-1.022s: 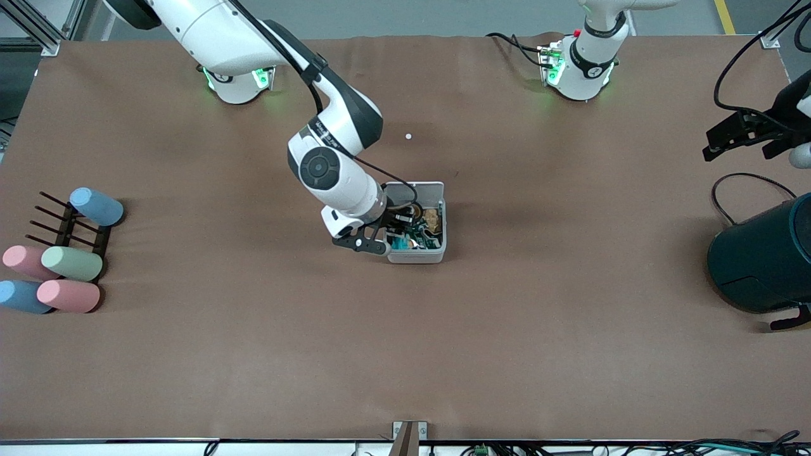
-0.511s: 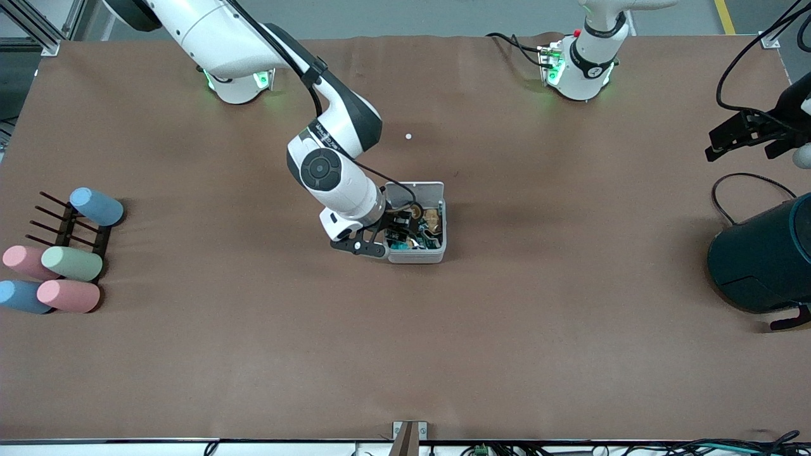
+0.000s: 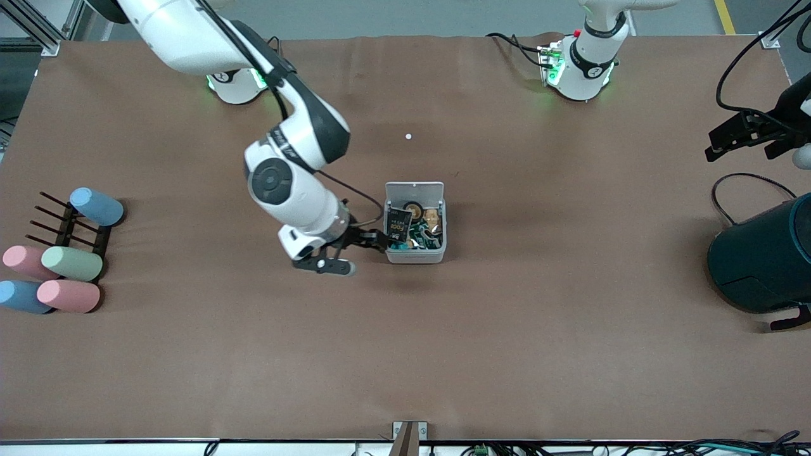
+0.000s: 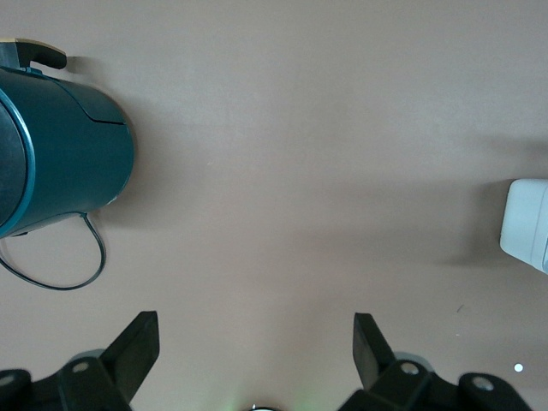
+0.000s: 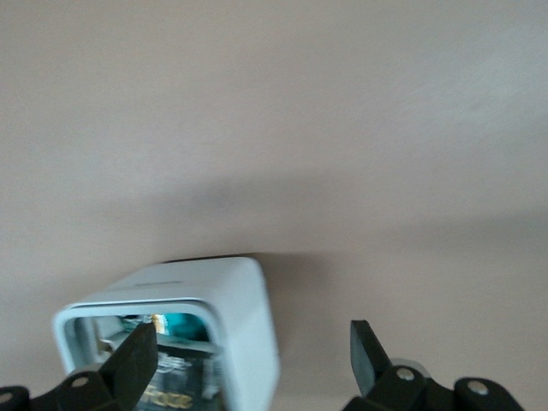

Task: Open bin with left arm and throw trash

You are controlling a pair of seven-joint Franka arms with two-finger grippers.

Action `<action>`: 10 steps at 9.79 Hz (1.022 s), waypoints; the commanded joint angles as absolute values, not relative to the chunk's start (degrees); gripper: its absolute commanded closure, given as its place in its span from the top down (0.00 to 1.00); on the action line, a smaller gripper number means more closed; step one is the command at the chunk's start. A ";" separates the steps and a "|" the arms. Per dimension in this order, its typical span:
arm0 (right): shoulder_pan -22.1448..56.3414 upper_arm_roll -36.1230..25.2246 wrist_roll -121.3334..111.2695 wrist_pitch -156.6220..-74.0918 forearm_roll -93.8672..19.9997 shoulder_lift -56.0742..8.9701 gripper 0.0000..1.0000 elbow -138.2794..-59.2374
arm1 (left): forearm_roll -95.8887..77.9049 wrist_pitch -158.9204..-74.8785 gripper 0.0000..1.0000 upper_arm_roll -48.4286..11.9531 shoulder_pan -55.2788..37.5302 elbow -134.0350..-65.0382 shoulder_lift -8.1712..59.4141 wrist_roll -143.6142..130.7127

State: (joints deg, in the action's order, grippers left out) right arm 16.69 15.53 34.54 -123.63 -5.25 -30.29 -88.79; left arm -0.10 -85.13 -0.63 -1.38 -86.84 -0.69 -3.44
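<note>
The bin (image 3: 415, 256) stands mid-table with its lid (image 3: 415, 189) tipped back and its inside showing. In it a black printed packet (image 3: 398, 227) leans against the wall toward the right arm's end, beside a dark tape roll (image 3: 414, 209) and other scraps. My right gripper (image 3: 375, 241) is open and holds nothing, just outside that wall. The right wrist view shows the bin's wall (image 5: 244, 312) and the packet (image 5: 171, 390) between the fingers of the right gripper (image 5: 250, 342). My left gripper (image 3: 713, 144) waits open over the table at the left arm's end, and the left wrist view shows it (image 4: 254, 330) empty.
A large dark teal cylinder (image 3: 763, 259) with a black cable stands at the left arm's end, seen also in the left wrist view (image 4: 60, 163). Several pastel cylinders (image 3: 70, 263) and a black rack (image 3: 63, 228) lie at the right arm's end. A tiny white dot (image 3: 408, 136) lies farther from the camera than the bin.
The right gripper has opened, left the packet in the bin and drawn back out toward the right arm's end. The left arm has not moved.
</note>
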 commanded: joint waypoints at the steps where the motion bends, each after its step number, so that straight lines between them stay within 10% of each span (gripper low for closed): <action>1: 14.95 10.75 23.18 -115.36 -5.10 -23.84 1.00 -90.79 | -0.17 -85.34 1.00 -0.61 -1.32 -87.10 -0.88 -3.16; 10: 8.80 -8.60 4.92 -99.70 -4.83 -3.09 1.00 -92.56 | -0.09 -85.43 1.00 -0.62 -1.58 -87.10 -0.53 -4.57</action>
State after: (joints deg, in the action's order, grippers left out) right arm 8.41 -7.07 5.15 -101.42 -5.22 -6.46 -90.74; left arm -0.10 -85.22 -0.63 -1.45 -87.09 -0.26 -3.78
